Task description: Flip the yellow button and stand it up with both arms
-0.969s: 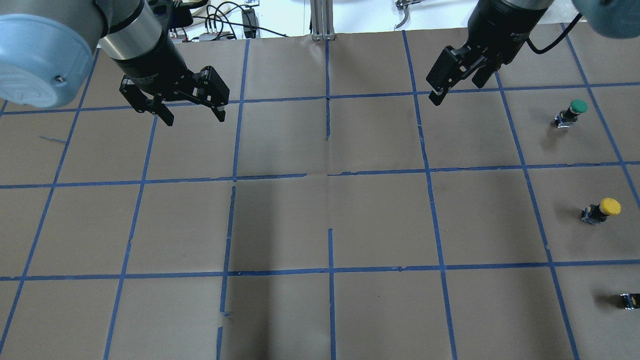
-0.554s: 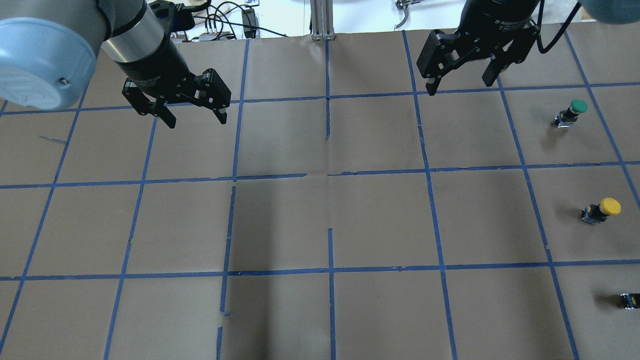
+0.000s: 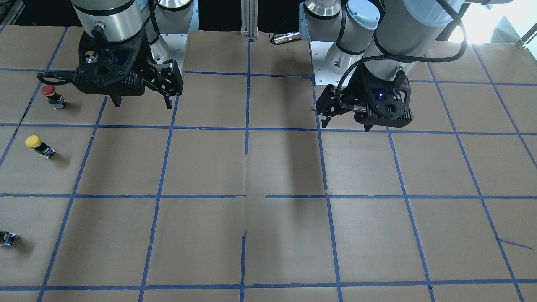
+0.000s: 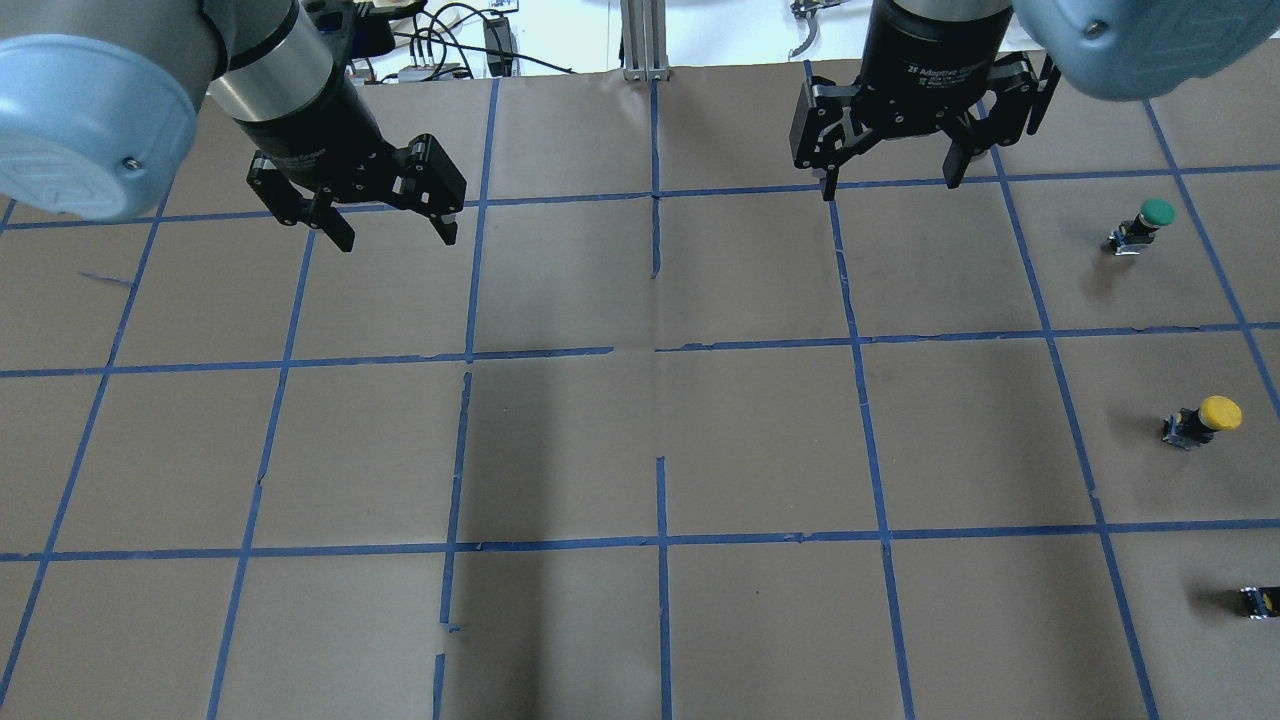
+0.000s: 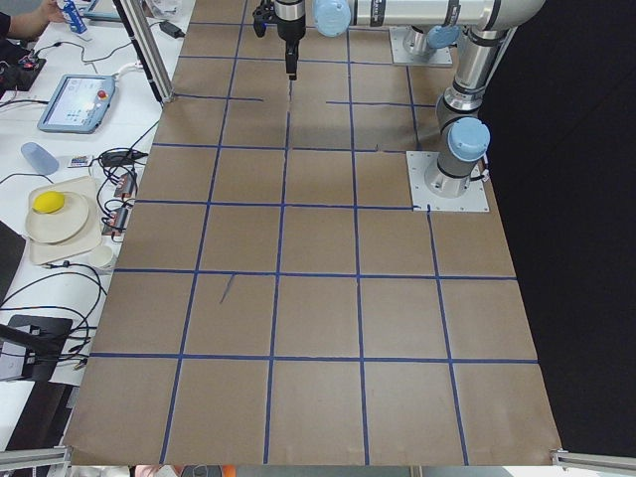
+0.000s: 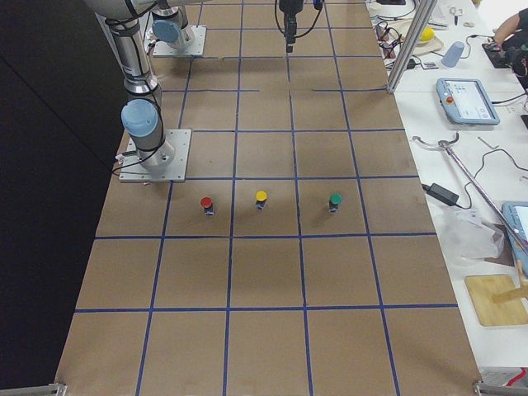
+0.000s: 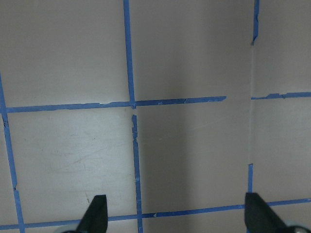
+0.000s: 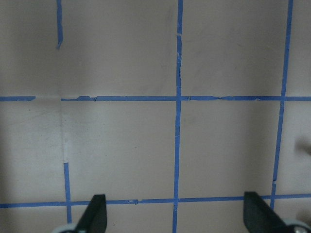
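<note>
Right now your right gripper [image 4: 890,185] and left gripper [image 4: 397,240] both hang wide open, holding nothing. The yellow button [image 4: 1205,420] sits well to the right of the right gripper and back toward the robot, so that arm is nearer.

Opposed overhead and front cameras share the table [image 4: 760,440].

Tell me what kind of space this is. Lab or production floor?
Probably a robotics lab cell, not production. The table is papered and marked with a blue tape grid, a left arm and right arm are mounted on it, and the side bench holds a control tablet.
</note>
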You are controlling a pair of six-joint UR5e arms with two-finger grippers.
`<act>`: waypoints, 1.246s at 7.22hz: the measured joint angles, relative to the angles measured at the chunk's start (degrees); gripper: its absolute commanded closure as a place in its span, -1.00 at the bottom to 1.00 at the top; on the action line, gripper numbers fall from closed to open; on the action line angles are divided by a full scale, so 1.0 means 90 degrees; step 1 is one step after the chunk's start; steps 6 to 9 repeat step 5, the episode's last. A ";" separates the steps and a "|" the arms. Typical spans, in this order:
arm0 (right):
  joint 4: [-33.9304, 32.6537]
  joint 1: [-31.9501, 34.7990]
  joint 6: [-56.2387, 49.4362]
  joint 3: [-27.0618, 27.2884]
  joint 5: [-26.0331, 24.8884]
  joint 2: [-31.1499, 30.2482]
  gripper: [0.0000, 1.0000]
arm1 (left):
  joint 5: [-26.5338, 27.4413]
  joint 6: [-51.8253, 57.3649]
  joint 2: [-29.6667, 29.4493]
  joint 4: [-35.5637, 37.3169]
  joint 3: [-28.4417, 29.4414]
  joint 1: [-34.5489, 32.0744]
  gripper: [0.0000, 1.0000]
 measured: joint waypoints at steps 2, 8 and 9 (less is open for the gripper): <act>-0.0127 -0.0049 0.0023 0.0010 0.0020 0.0015 -0.95 | 0.0004 0.0002 -0.0001 -0.0006 0.0010 -0.0004 -1.00; -0.0113 -0.0359 -0.0046 0.0033 0.0102 0.0036 -0.94 | 0.0005 0.0008 0.0004 -0.0016 0.0025 -0.0005 -1.00; -0.0113 -0.0359 -0.0046 0.0033 0.0102 0.0036 -0.94 | 0.0005 0.0008 0.0004 -0.0016 0.0025 -0.0005 -1.00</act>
